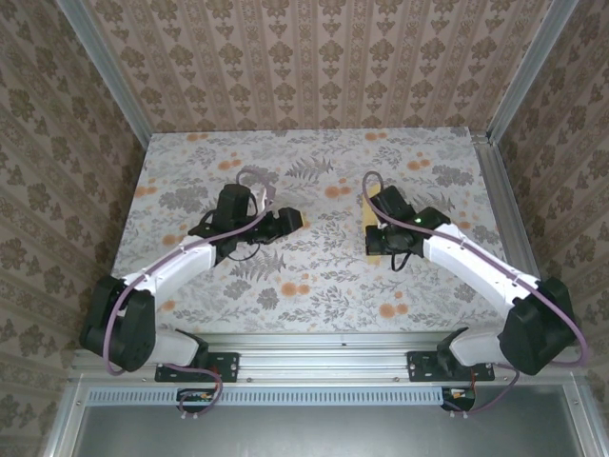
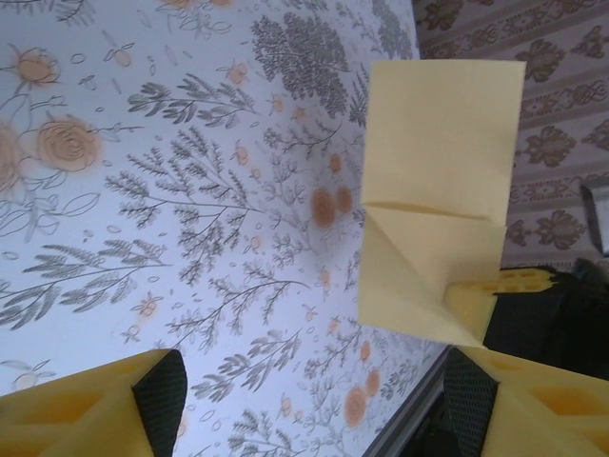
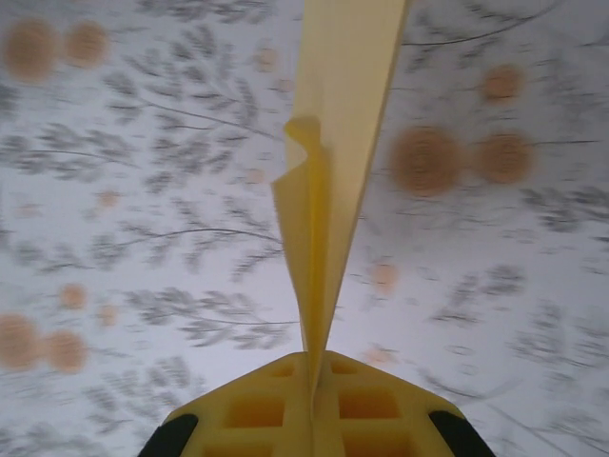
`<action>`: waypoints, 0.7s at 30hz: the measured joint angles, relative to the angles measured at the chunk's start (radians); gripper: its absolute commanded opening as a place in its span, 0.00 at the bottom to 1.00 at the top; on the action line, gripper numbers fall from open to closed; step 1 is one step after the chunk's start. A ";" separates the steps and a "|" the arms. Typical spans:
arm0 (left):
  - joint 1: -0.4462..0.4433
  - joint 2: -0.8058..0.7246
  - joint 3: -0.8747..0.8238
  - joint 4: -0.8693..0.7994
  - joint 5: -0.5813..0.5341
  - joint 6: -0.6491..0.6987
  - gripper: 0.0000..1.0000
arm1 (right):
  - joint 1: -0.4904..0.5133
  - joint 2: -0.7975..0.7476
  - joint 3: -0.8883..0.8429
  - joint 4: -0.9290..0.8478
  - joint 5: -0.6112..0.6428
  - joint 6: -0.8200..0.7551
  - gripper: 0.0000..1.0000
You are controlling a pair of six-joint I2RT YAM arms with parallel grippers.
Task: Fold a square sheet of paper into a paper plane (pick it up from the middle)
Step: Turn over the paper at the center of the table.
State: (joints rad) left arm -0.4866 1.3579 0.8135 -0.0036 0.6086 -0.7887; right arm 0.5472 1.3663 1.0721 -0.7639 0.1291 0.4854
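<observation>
The square sheet of paper (image 2: pixel 438 162) is pale yellow, folded along a crease, and held up off the flower-print table. My right gripper (image 3: pixel 314 367) is shut on its lower edge, and the folded layers (image 3: pixel 333 143) run straight out ahead of the jaws. In the top view the right gripper (image 1: pixel 376 243) sits right of centre with the paper (image 1: pixel 383 202) at it. My left gripper (image 2: pixel 314 400) is open, its fingers (image 2: pixel 157 386) wide apart with nothing between them. It (image 1: pixel 290 221) stands left of the paper, clear of it.
The table (image 1: pixel 314 276) has a grey leaf and orange flower print. A metal rail (image 1: pixel 324 343) runs along its near edge by the arm bases. Patterned walls close in the back and both sides.
</observation>
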 measured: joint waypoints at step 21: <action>0.183 -0.187 -0.070 -0.231 0.064 0.090 0.78 | 0.322 0.591 0.336 -0.128 0.162 0.015 0.20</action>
State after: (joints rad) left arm -0.3035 1.1709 0.7433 -0.2344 0.6731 -0.6987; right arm 0.8692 1.9568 1.4078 -0.8917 0.2913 0.5007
